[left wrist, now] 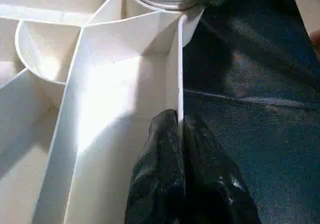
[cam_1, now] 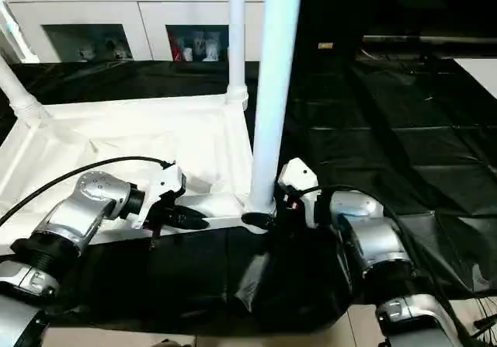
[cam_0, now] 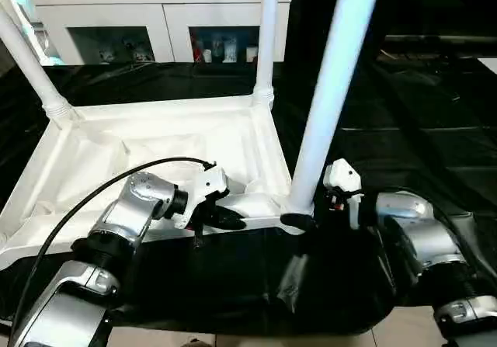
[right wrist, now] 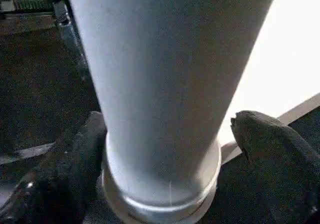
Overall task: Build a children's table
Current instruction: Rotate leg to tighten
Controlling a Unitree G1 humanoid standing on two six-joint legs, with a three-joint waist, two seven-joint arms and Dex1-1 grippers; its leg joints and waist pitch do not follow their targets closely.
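Risk here is mostly at the near leg (cam_0: pixel 330 91): it stands in the corner socket of the upturned table top (cam_0: pixel 155 149), and if you pull your right gripper (right wrist: pixel 165 149) away sideways, a finger can drag the leg and tilt it, or loosen it if it is not fully seated. The right fingers (right wrist: pixel 272 149) stand spread on both sides of the leg base, and whether they touch it I cannot tell. Your left gripper (left wrist: pixel 181 149) pinches the thin near rim of the top, fingers pressed together on it. This rim is smooth plastic, so the grip may slip. The top lies on the black-draped work table (cam_0: pixel 435 130). Legs are white, round, tapered tubes with ribbed collars; the underside has thin straight ribs.
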